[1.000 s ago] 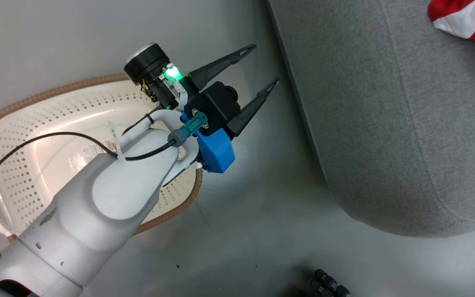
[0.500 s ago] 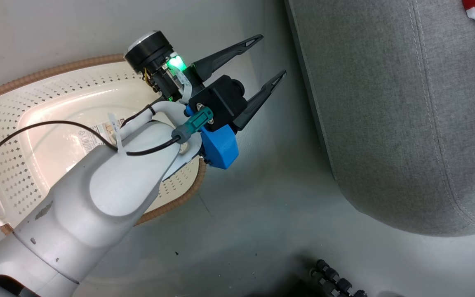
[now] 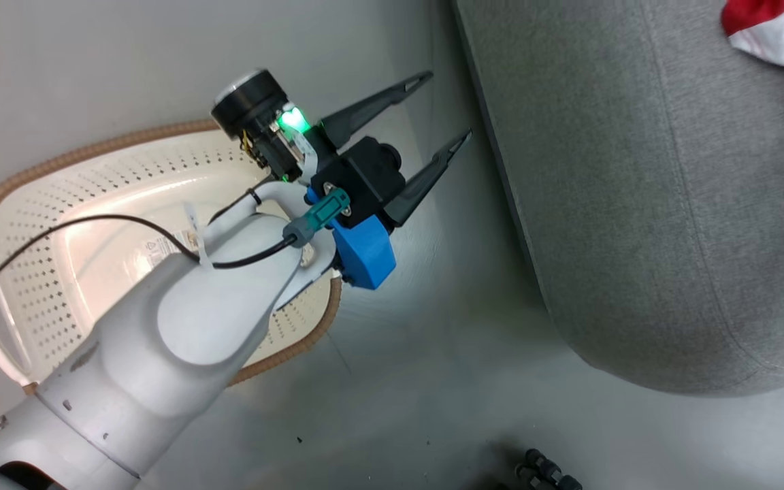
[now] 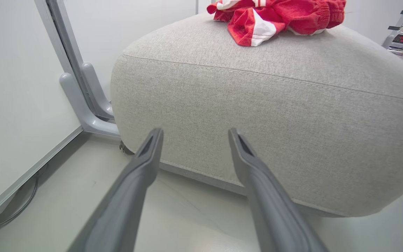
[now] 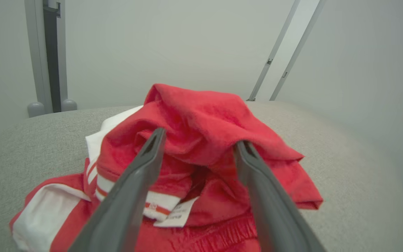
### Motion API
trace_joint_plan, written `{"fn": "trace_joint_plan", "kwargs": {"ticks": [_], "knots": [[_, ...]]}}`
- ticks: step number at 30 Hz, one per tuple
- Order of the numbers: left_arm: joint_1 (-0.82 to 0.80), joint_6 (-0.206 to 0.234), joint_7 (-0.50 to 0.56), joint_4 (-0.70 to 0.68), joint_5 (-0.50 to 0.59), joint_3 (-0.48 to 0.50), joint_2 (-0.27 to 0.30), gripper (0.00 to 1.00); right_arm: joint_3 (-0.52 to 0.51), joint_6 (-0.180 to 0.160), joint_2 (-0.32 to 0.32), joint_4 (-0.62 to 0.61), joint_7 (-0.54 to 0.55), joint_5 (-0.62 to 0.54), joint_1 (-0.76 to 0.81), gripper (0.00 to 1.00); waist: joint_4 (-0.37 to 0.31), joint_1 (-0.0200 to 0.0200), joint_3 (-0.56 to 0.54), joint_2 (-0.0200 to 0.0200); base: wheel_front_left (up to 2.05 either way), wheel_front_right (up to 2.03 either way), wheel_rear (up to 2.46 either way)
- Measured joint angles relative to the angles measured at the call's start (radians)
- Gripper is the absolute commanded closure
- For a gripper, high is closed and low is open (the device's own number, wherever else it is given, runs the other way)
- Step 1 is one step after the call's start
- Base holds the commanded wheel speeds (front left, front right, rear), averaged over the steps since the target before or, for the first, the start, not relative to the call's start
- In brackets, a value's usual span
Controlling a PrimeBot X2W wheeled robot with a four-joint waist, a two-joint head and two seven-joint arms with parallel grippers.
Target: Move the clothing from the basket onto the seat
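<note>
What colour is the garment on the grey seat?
Red cloth garment with white stripes; clearest in right wrist view.

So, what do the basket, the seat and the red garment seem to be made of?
Basket: looks like smooth, slightly glossy cream plastic, moulded in one piece with rows of small holes.
Seat: grey woven upholstery fabric, matte, with visible weave texture and a stitched seam.
Red garment: soft, matte cloth, probably a knit, creased and folded, with white stripes and a sewn-in label; the exact fibre cannot be told.

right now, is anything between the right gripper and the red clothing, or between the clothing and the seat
Nothing visible does. The right gripper is open, its fingers pointing at the red clothing, which already lies directly on the seat.
</note>
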Motion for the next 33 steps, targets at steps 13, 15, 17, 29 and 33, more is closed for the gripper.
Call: {"fn": "trace_joint_plan", "kwargs": {"ticks": [13,15,17,29,33], "knots": [[0.134,0.055,-0.057,0.058,-0.081,0.063,-0.053,0.00,0.025,0.000,0.049,-0.169,0.000,-0.054,0.214,0.00,0.021,-0.0001,-0.215,0.0001,0.00,0.00,0.00],[0.158,0.069,-0.058,0.056,-0.092,0.089,-0.054,0.00,0.054,0.000,0.049,-0.192,0.000,-0.057,0.233,0.00,0.030,-0.0001,-0.254,0.0000,0.00,0.00,0.00],[0.183,0.083,-0.061,0.034,-0.096,0.128,-0.055,0.00,0.088,0.000,0.046,-0.211,0.000,-0.056,0.248,0.00,0.042,-0.0002,-0.294,0.0000,0.00,0.00,0.00],[0.402,0.133,-0.061,-0.067,-0.085,0.396,-0.052,0.00,0.323,0.000,0.050,-0.236,0.000,-0.036,0.328,0.00,0.163,-0.0003,-0.502,0.0000,0.00,0.00,0.00],[0.473,0.141,-0.061,-0.088,-0.066,0.483,-0.059,0.00,0.387,0.000,0.066,-0.224,0.000,-0.023,0.356,0.00,0.214,-0.0003,-0.558,0.0000,0.00,0.00,0.00]]}}
